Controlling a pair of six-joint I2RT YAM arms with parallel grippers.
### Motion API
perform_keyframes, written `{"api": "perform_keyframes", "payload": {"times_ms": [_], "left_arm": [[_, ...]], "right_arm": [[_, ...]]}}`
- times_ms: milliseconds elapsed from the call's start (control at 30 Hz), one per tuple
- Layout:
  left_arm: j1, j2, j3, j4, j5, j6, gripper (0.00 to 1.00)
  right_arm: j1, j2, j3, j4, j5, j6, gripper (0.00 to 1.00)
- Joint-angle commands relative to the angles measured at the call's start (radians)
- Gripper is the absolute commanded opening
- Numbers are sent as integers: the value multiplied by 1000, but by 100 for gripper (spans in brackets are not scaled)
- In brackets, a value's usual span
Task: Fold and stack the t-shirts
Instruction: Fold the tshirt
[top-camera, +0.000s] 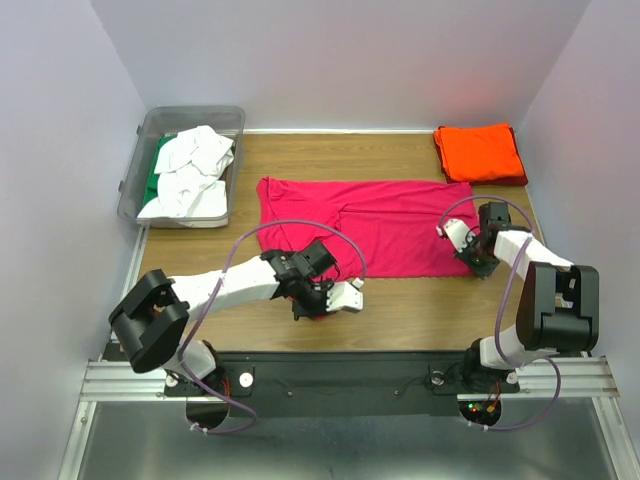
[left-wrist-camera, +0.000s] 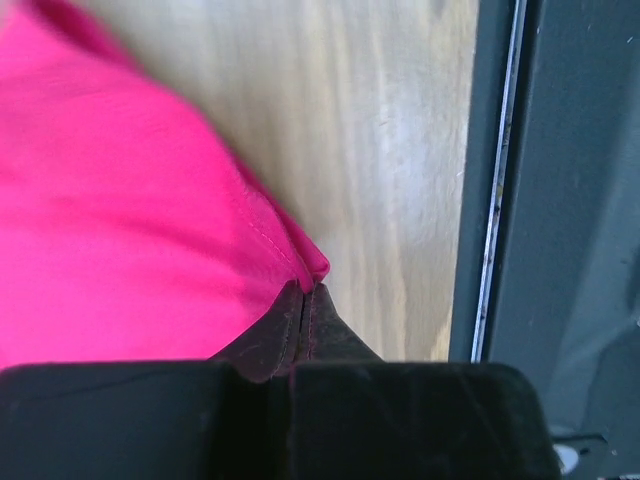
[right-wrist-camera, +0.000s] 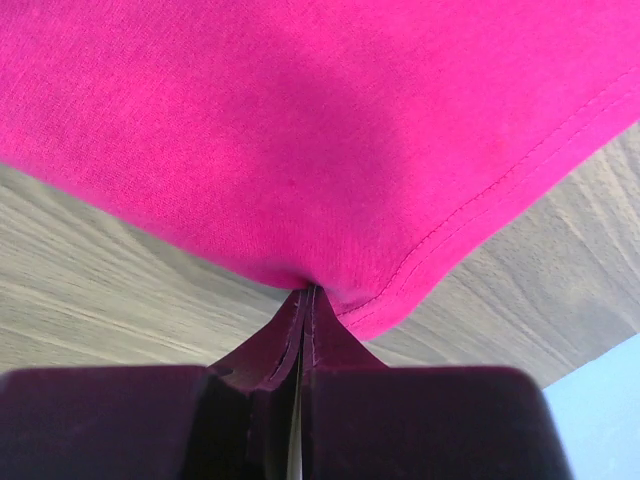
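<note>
- The left claw (left-wrist-camera: 303, 295) is clamped tight on a hemmed corner of the magenta-pink t-shirt (top-camera: 390, 225). Its two fingertips are pressed together, and the tip of the corner pokes out just past them.
- The right claw (right-wrist-camera: 308, 297) is closed the same way on the shirt's near right corner. The cloth fans out from the pinch, and its stitched hem runs off to the right.
- From above, the left claw sits at the shirt's near left, closer to the near edge of the counter (top-camera: 420, 315) than the right claw. A small bit of pink shows beneath it.
- Between the two claws the shirt lies spread across the middle of the counter, wide from left to right. It is mostly flat, with a few soft creases.
- A folded orange-red t-shirt (top-camera: 480, 152) rests at the far right corner, apart from the pink one.
- At the far left stands a clear grey bin (top-camera: 133, 190). It holds crumpled white t-shirts (top-camera: 195, 165), with green cloth (top-camera: 160, 160) along its left side.
</note>
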Motion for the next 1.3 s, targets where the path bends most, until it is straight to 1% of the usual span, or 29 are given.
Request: {"api": "perform_keyframes", "payload": {"times_ms": [0, 133, 433, 500, 600, 867, 1033, 1067, 1100, 1200, 1267], "left_arm": [[49, -75, 68, -118, 55, 48, 0], [91, -92, 91, -162, 64, 65, 0], [123, -152, 141, -224, 68, 63, 0], [123, -161, 137, -216, 63, 57, 0], [99, -138, 121, -212, 71, 50, 0], [-44, -85, 36, -156, 69, 20, 0], [-47, -72, 13, -140, 43, 4, 0], [-47, -78, 3, -132, 29, -6, 10], [-44, -87, 2, -132, 17, -9, 14], [-15, -144, -1, -123, -8, 2, 22], [32, -184, 0, -130, -29, 16, 27]], "right_arm": [[-4, -47, -1, 1, 12, -22, 1], [-4, -82, 11, -35, 12, -28, 1], [-4, -146, 54, -114, 0, -28, 1], [-4, -151, 49, -121, -9, -29, 0], [-4, -136, 49, -120, -28, -28, 0], [-5, -108, 42, -118, -34, -26, 0], [-4, -117, 20, -120, -25, -43, 1], [-4, -126, 16, -120, -21, -46, 1], [-4, -131, 9, -120, -21, -49, 1], [-4, -139, -1, -120, -21, -49, 0], [-4, -137, -1, -118, -23, -45, 1]]}}
